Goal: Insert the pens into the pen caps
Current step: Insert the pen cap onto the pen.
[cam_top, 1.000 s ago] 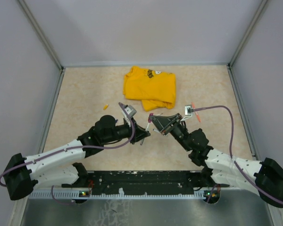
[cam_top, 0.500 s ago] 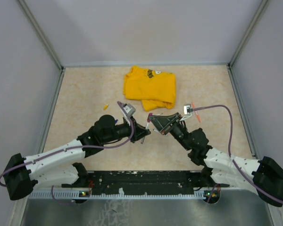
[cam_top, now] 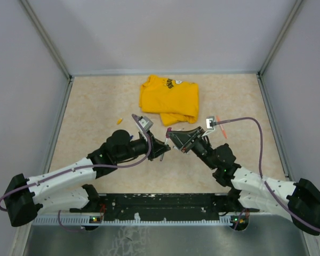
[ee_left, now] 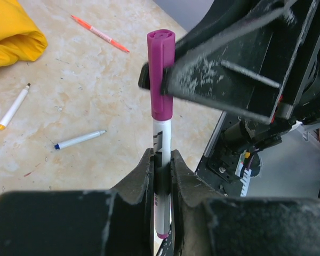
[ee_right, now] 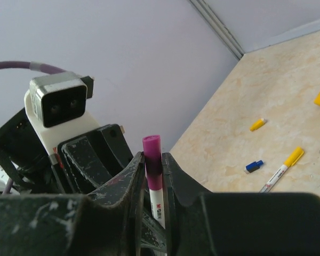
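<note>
A white-barrelled pen (ee_left: 161, 133) stands upright between my left gripper's (ee_left: 161, 160) jaws, which are shut on its barrel. A magenta cap (ee_left: 161, 74) sits over the pen's upper end. My right gripper (ee_right: 152, 160) reaches in from the opposite side, its jaws closed against the sides of that magenta cap (ee_right: 152, 154). From above, the two grippers meet tip to tip over the middle of the table, left gripper (cam_top: 162, 149) and right gripper (cam_top: 172, 136). Loose on the table are an orange pen (ee_left: 100, 33), a yellow-tipped pen (ee_left: 13, 108) and a blue-tipped pen (ee_left: 80, 139).
A folded yellow T-shirt (cam_top: 169, 98) lies at the back centre. A yellow cap (ee_right: 257, 124) and a blue cap (ee_right: 254, 166) lie apart on the table, behind the left arm. Grey walls close in the table on three sides.
The left wrist has edged slightly up and left. The pen and magenta cap stay joined between the two grippers.
</note>
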{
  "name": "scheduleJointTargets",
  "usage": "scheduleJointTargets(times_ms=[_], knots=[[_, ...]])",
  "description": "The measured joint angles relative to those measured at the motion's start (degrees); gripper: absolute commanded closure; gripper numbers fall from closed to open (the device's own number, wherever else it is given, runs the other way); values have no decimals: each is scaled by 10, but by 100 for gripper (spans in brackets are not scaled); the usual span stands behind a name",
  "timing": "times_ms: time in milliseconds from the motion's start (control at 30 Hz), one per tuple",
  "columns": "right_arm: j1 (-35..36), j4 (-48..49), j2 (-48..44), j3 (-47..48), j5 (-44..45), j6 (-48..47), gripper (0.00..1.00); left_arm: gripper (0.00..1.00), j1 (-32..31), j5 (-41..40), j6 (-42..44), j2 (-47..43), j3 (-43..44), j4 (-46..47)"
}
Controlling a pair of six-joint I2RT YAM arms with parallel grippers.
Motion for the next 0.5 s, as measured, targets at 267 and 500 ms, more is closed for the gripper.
scheduleJointTargets(times_ms=[267, 500], knots=[[3, -62, -27, 1, -37, -13, 78, 100, 0, -17, 5, 0, 12, 17], [3, -107, -58, 5, -38, -36, 74, 100, 0, -26, 8, -4, 13, 19]])
